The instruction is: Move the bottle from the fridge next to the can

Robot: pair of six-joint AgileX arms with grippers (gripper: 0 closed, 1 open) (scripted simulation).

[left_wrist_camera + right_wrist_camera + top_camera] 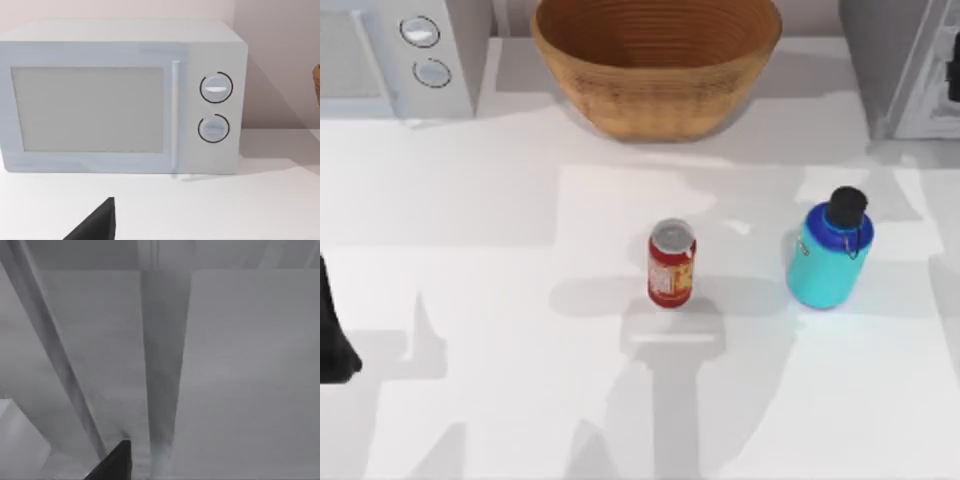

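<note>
Red can (671, 264) stands upright mid-counter; the turquoise bottle (830, 254) is upright to its right, near but apart, out of the fridge (910, 70) at the counter's back right corner. Your left hand (335, 335) sits at the left edge; I cannot tell either hand's fingers. Your right arm is nearer the bottle. Bare counter (520, 300) lies between them for sliding it closer.

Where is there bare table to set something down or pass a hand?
Free: the wide front strip below the can and bottle; the left half between the microwave and the left gripper; the gap between can and bottle. Crowded: the back edge, with microwave, basket and fridge.
</note>
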